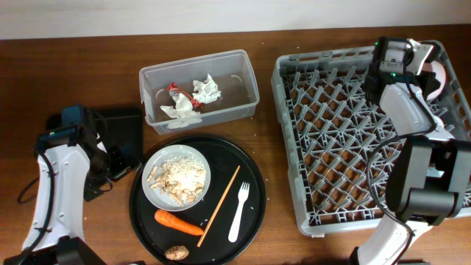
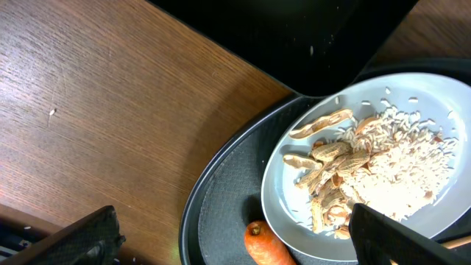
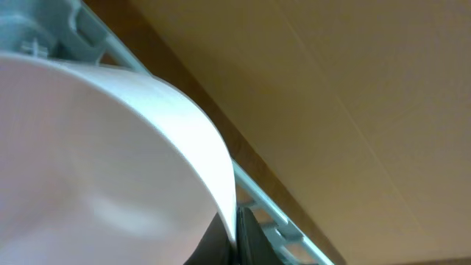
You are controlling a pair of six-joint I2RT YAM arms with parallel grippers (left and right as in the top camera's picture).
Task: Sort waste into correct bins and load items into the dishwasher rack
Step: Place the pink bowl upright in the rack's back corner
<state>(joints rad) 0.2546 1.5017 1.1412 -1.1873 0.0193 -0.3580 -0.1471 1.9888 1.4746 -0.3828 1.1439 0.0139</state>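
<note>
**Partly sorted: paper waste binned, rack loading barely begun**

The dishwasher rack (image 1: 331, 140), along the worktop's right edge, shows bare pegs. At its far right corner the right tool (image 3: 228, 239) appears clamped on the rim of the pink bowl (image 3: 110, 147), which is not yet set down.

The round black tray (image 1: 243, 169) at the near edge carries everything outstanding. The clear tub (image 1: 235, 92) by the far edge holds napkins (image 1: 199, 94) and a red wrapper (image 1: 174, 88). The shallow black tray (image 1: 125, 125), toward the left edge, looks empty.

Left to do:
- Plate (image 1: 176, 149) with food scraps (image 1: 180, 177)
- Wooden stick (image 1: 219, 206)
- Fork (image 1: 239, 211)
- Carrot (image 1: 178, 221)
- Nut lump (image 1: 176, 252)

No cups are visible. The left tool (image 2: 235, 243) hangs spread wide over the plate's edge, holding nothing.
</note>
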